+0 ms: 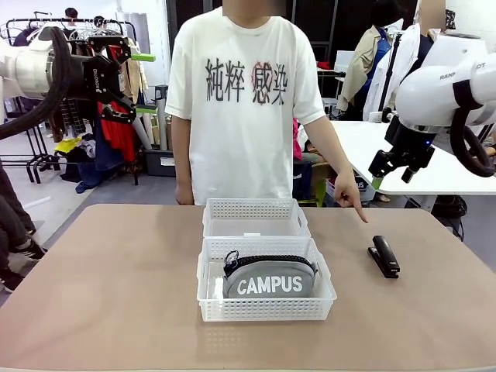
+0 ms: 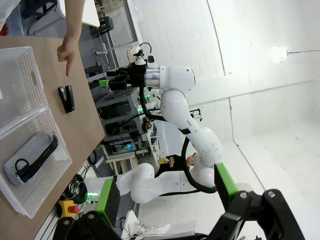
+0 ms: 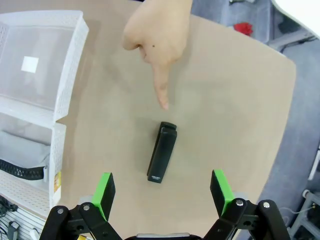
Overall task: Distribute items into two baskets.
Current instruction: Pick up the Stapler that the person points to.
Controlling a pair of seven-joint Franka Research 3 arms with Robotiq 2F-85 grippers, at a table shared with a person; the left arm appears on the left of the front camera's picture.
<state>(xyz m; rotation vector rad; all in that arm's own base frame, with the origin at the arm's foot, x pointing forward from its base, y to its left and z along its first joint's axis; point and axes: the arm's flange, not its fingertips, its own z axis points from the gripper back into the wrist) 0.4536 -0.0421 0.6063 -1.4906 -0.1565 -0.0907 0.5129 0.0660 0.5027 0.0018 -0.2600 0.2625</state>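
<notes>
Stapler [image 3: 161, 159] lay on open desk [image 3: 225, 100] straight ahead of the released right pincer [image 3: 162, 189], a hand [image 3: 157, 37] pointing at it. One pouch [image 1: 270, 279] filled one basket [image 1: 267, 308], the second basket [image 1: 256, 208] touching it. The left pincer [image 1: 143, 83] hung released, well away.

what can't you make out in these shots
- pouch: lower part hidden behind the front wall of the near basket, front view; cut off by the picture edge, right wrist view.
- stapler: small pale mark at one end, too small to read, right wrist view.
</notes>
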